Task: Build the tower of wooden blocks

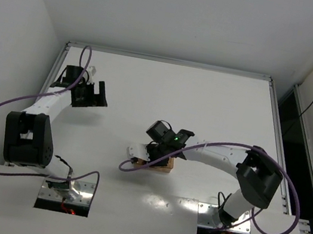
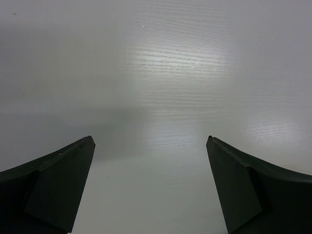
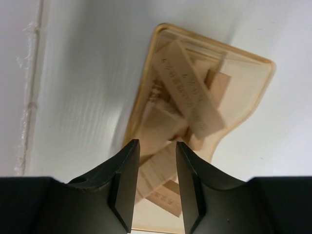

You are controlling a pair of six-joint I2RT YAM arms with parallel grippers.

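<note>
Several light tan wood blocks [image 3: 190,92] lie jumbled in a translucent orange-tan tray [image 3: 253,66], which sits mid-table in the top view [image 1: 164,167]. My right gripper [image 3: 156,144] hangs over the near end of the tray, and it shows in the top view [image 1: 155,154] too. Its jaws stand narrow, part open and empty, with the jumbled blocks below them. My left gripper [image 1: 91,101] is wide open and empty over bare table at the far left; its wrist view [image 2: 150,140] shows only white surface. No tower is in view.
The white table [image 1: 207,102] has a metal frame rail [image 1: 276,126] along its right and far sides. Purple cables [image 1: 212,145] loop off both arms. Two mount plates [image 1: 68,189] sit at the near edge.
</note>
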